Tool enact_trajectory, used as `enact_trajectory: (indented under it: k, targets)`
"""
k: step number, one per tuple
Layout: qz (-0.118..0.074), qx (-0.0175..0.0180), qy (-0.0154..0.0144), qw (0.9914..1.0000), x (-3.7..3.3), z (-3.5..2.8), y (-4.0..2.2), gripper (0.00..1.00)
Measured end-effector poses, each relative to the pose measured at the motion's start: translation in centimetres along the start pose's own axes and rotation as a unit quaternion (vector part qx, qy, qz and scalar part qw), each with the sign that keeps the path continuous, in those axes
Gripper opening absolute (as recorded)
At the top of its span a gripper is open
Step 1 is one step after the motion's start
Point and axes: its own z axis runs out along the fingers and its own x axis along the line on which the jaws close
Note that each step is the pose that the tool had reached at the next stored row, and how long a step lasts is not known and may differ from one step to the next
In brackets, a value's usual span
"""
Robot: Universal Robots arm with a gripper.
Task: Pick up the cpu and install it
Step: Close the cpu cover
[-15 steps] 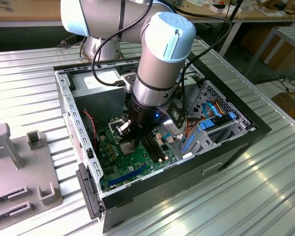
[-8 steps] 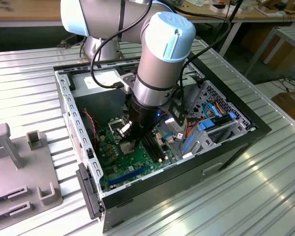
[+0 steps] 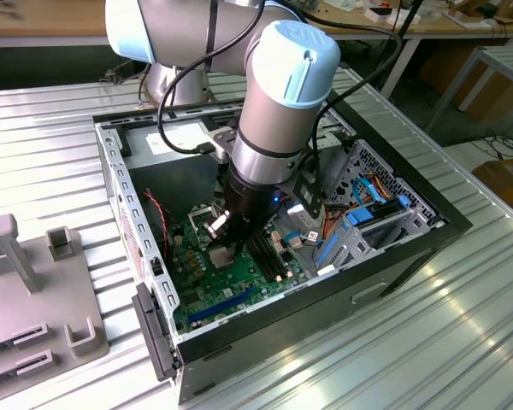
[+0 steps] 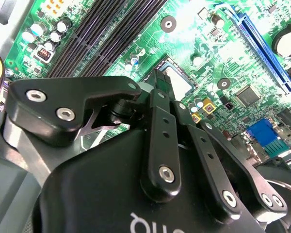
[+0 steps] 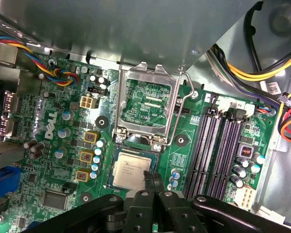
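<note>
- The small, thin, square silver-grey cpu (image 5: pixel 130 170) lies flat in the square black socket (image 5: pixel 136 143) on the green motherboard (image 5: pixel 184 121). The board sits inside the open black computer case (image 3: pixel 393 248), which stands on the ribbed metal table (image 3: pixel 462 342).
- The black claw (image 5: pixel 153 180) stands directly over the cpu. Its tips meet the edge of the chip on the side facing the long black memory slots (image 5: pixel 216 150). I cannot tell whether they press on the metal top or hover just above it.
- The claw looks drawn together, with no gap showing between its fingers (image 5: pixel 152 187). It holds nothing, since the chip lies loose and level beneath it.
- The cpu is square, so it has no long axis to line up with. What counts is that it sits squarely within the socket's outline, as far as I can judge.
- The hinged silver metal frame (image 5: pixel 148 68) of the socket stands tipped open just beyond the cpu. It is on the side away from the claw and clamps nothing, so by my reading the chip is seated but not locked in.
- The first wrist view shows the whole chip, the open frame and the wire lever beside it.
- The second wrist view shows one bright corner of the cpu (image 4: pixel 180 82) past the claw's linkage.
- The exterior view shows the claw (image 3: pixel 225 248) reaching straight down into the case, near the middle of the board.
</note>
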Motion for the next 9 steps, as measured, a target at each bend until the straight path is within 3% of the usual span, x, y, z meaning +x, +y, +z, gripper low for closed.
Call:
enact_trajectory:
  k: [6, 9]
  targets:
    - [-0.003, 0.0001, -0.0001, 1.0, -0.02, 0.0, 0.0, 0.11]
    - [-0.025, 0.0011, 0.0006, 0.99968, -0.04, -0.08, -0.01, 0.11]
